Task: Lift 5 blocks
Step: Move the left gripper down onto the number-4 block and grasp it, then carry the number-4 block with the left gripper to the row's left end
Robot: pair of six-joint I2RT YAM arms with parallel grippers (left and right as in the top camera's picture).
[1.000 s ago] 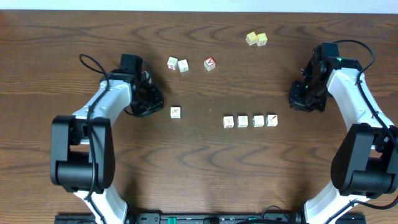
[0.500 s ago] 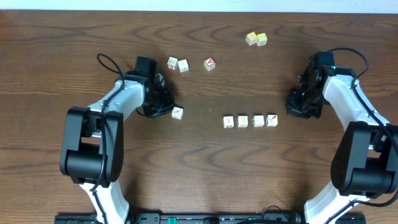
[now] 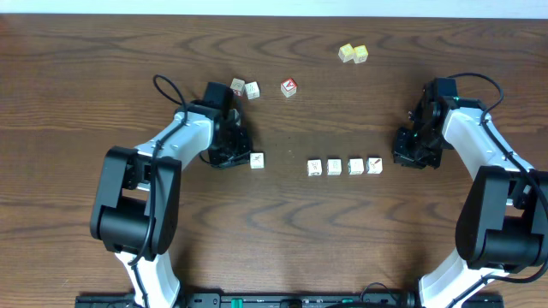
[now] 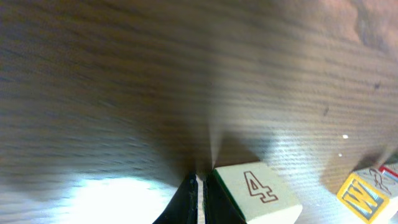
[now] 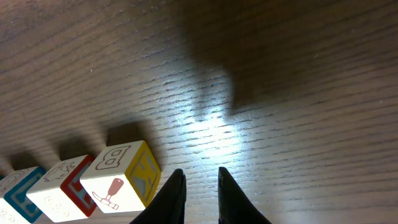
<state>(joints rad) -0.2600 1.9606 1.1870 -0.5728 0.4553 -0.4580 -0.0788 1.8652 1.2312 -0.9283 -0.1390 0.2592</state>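
Four whitish blocks stand in a row [image 3: 344, 167] right of the table's middle. A fifth block [image 3: 257, 160], printed with a 4 [image 4: 256, 188], sits left of the row. My left gripper [image 3: 244, 157] is shut and empty [image 4: 199, 198], its right finger against this block's side. Another block [image 4: 365, 194] with a yellow W face shows at that view's right edge. My right gripper [image 3: 403, 156] hovers low just right of the row, fingers a little apart [image 5: 198, 186] with nothing between them. The row's end block [image 5: 119, 178], with a B and a hammer, lies just left of them.
Two pale yellow cubes [image 3: 353, 53] sit at the back. A cube with a red face [image 3: 288, 86] and two more small cubes [image 3: 252, 89] lie behind the left arm, one partly hidden by it. Both arms' bases are at the front edge.
My left gripper has swept right, and the single block has slid right with it toward the row. My right gripper has shifted slightly down.
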